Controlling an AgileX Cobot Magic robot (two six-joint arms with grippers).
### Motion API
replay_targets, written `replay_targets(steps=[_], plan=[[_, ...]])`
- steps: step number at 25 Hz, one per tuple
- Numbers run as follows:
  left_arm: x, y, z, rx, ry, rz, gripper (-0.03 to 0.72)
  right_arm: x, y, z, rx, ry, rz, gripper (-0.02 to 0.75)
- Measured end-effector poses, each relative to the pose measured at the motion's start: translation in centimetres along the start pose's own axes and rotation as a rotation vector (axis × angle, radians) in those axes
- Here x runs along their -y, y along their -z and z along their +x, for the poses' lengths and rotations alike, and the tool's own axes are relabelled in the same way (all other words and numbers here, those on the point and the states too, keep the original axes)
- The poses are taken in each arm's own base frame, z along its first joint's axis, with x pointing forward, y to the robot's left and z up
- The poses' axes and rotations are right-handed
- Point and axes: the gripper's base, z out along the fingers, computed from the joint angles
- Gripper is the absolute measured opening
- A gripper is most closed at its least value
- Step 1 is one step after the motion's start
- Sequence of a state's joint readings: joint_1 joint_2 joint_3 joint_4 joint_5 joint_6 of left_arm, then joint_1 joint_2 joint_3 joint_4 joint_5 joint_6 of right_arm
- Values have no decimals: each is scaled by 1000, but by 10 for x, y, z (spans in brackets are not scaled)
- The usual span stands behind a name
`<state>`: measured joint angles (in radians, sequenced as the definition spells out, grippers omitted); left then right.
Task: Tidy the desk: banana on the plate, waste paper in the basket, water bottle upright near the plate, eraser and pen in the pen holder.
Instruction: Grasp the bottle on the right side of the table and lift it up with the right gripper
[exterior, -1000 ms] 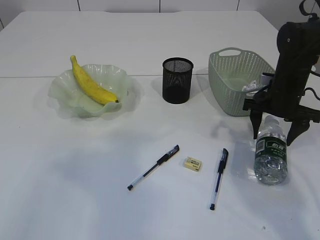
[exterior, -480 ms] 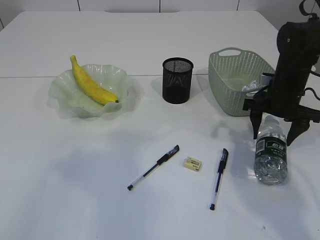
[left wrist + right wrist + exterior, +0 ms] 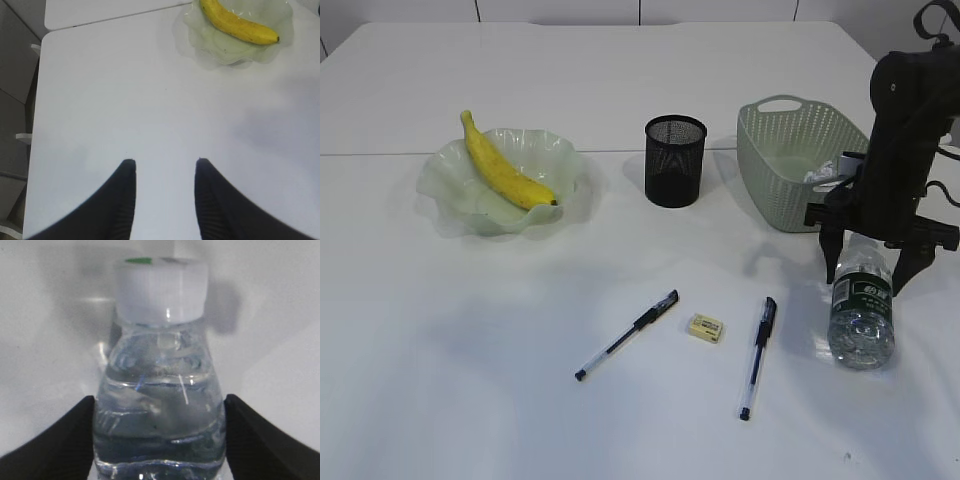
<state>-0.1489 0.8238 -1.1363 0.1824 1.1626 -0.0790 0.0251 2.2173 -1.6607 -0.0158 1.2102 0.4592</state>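
The water bottle (image 3: 861, 310) lies on its side on the table (image 3: 470, 380) at about four o'clock in the exterior view, its white cap (image 3: 161, 289) pointing away toward the basket (image 3: 790, 160) and its base toward the near edge. My right gripper (image 3: 875, 270) stands over its neck end, one finger on each side. In my right wrist view the fingers (image 3: 55, 440) flank the bottle's shoulder at the lower corners, spread wide; on the left one sits right at the plastic, but I cannot tell whether either presses on it. The bottle rests on the table, not lifted.

My left gripper (image 3: 165, 172) hangs over bare table with its fingers partly apart and nothing between them; the plate (image 3: 200, 47) lies at one o'clock in its view.

The banana (image 3: 503, 167) already lies across the pale green plate at ten o'clock. The black mesh pen holder (image 3: 674, 160) stands upright at twelve o'clock, and the basket sits at two o'clock with a piece of white paper (image 3: 822, 172) inside near its right wall. Near the centre of the table, one pen (image 3: 627, 334) lies slanted at six o'clock, the eraser (image 3: 706, 327) lies just right of its capped end, and a second pen (image 3: 758, 343) lies right of the eraser, between it and the bottle.
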Motion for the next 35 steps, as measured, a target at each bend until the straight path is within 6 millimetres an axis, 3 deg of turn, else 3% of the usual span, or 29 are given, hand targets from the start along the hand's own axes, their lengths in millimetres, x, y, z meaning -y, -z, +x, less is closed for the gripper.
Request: replay_targets(steps=[9,35], plan=[[0,0,0,0,1,2,276,0,0,0,-2,-1,-3,449],[1,0,0,-1,3,7,276,-2,0,1,-1,58,-3,440]])
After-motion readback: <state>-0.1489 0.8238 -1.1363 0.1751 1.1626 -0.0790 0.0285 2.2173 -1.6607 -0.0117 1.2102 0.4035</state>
